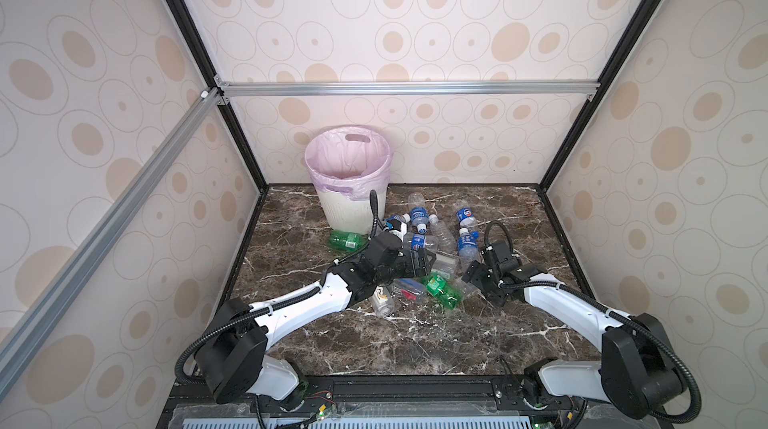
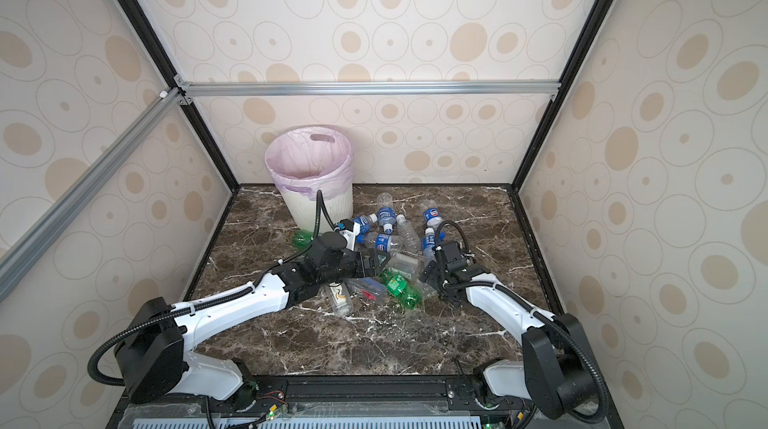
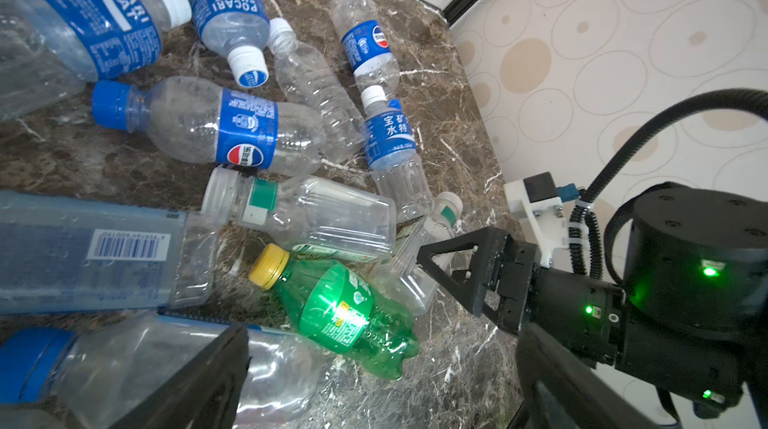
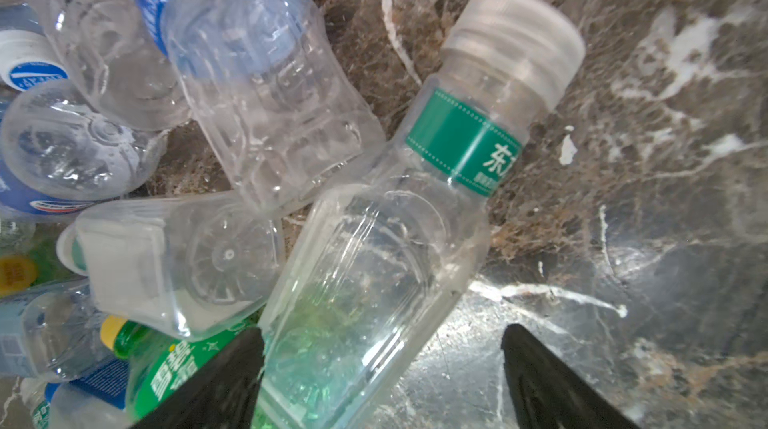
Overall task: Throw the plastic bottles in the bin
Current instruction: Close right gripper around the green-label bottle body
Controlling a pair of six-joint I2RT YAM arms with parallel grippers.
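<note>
1 bin (image 1: 345, 215), 2 green bottles (image 1: 442, 292), 10+ clear bottles (image 1: 419, 215); L gripper (image 1: 428, 262), R gripper (image 4: 382, 333) agape

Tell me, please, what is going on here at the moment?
The robot is clearing bottles off a table into the bin. The bottles lie in a pile beside the bin, and no bottle shows inside it. The right tool is open around a clear bottle with a green band, not yet gripping it. The left tool is open over the pile.
</note>
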